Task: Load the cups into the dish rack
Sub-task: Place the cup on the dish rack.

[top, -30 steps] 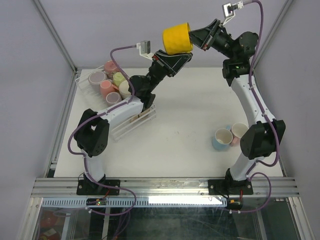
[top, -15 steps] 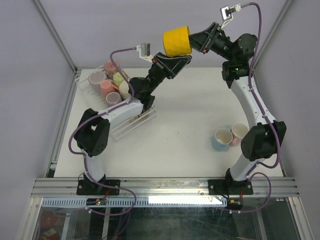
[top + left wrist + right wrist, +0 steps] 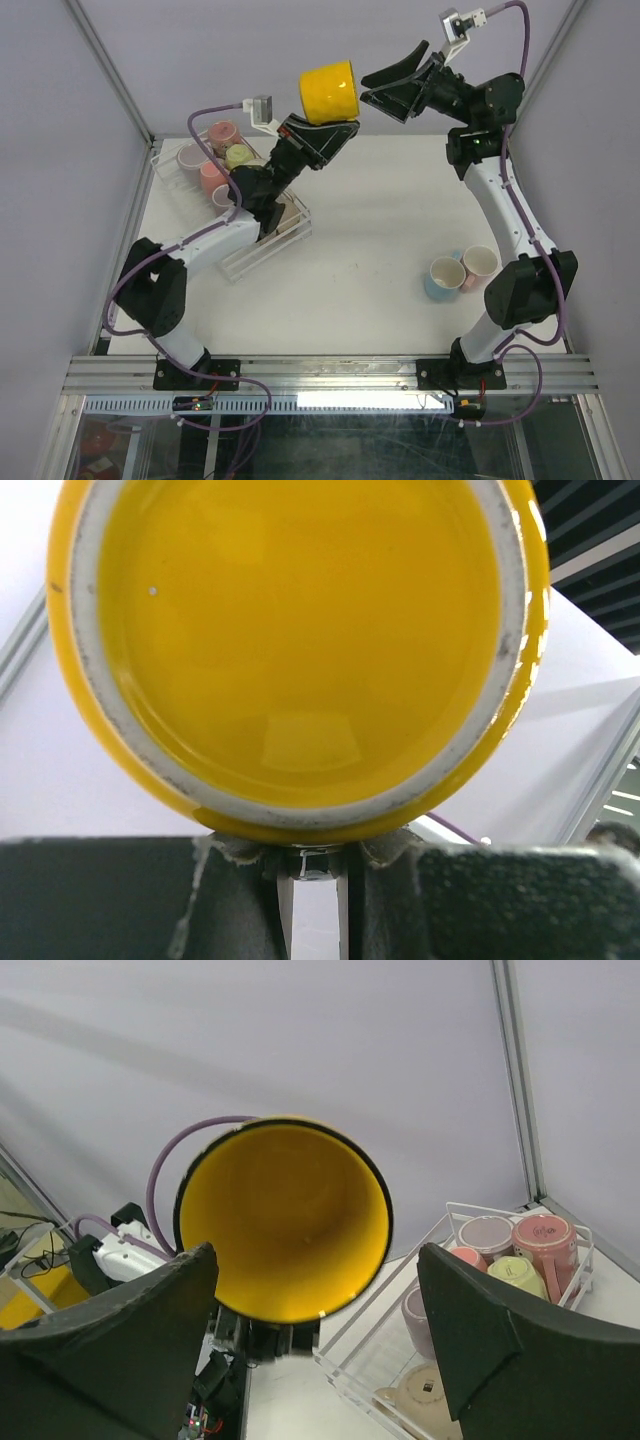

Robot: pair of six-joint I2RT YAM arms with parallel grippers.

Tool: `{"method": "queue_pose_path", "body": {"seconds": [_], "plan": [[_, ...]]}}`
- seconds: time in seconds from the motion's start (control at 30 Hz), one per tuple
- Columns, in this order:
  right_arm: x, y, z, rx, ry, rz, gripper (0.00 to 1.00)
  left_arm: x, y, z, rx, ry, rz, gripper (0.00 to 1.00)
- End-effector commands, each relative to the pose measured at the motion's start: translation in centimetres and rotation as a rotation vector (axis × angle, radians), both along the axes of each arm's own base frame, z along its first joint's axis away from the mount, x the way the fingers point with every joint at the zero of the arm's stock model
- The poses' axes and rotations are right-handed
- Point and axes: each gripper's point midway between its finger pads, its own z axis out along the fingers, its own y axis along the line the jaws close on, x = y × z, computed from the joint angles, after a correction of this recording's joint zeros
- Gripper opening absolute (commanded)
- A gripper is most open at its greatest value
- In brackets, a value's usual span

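Observation:
A yellow cup (image 3: 330, 92) hangs high over the table's far edge, with my left gripper (image 3: 332, 132) shut on its underside. The left wrist view is filled by the cup's base (image 3: 300, 630), and the nearly closed left gripper (image 3: 312, 880) pinches a part just below it. My right gripper (image 3: 385, 84) stands open just right of the cup, not touching it. The right wrist view looks into the cup's mouth (image 3: 285, 1220), ahead of the wide-apart right gripper (image 3: 312, 1335). The clear dish rack (image 3: 238, 262) at the far left holds several cups, among them pink (image 3: 222, 133) and green (image 3: 238, 155).
A light blue cup (image 3: 440, 277) and a cream cup (image 3: 479, 262) stand together on the table by the right arm's base. The rack's wire rim (image 3: 520, 1208) and a lilac cup (image 3: 487, 1232) show in the right wrist view. Enclosure walls rise at the back and sides.
My right gripper has opened and let go of the yellow cup. The left arm, still gripping the cup, has carried it a little to the left.

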Motion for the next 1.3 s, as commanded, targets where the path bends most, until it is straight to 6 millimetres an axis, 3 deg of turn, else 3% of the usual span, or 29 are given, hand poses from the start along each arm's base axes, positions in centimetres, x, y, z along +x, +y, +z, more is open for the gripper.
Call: {"method": "queue_pose_path", "body": {"seconds": [0.0,0.27,0.63,0.67,1.07,1.27], "plan": [[-3.0,-0.3,1.9,-0.013,-0.143,0.023,0.84,-4.4,4.6,5.7,-0.064,-0.2,0.079,0.0],[-3.0,-0.2,0.9,-0.046,-0.169,0.034,0.84,-6.0,7.9,7.1,0.029,-0.224,0.178,0.0],[-1.7,-0.9,-2.6,-0.217,-0.29,-0.065,0.84,-5.6,12.6,7.1,0.239,-0.15,0.375,0.0],[-1.8,-1.0,-3.1,-0.23,-0.234,-0.059,0.84,-5.3,12.7,6.6,0.279,-0.121,0.385,0.0],[1.3,-3.3,-8.2,-0.502,-0.361,-0.284,0.86,-4.2,15.7,3.8,0.571,0.094,0.567,0.0],[2.0,-4.0,-10.0,-0.563,-0.341,-0.322,0.88,-3.8,18.0,0.7,0.723,0.245,0.66,0.0]]}}
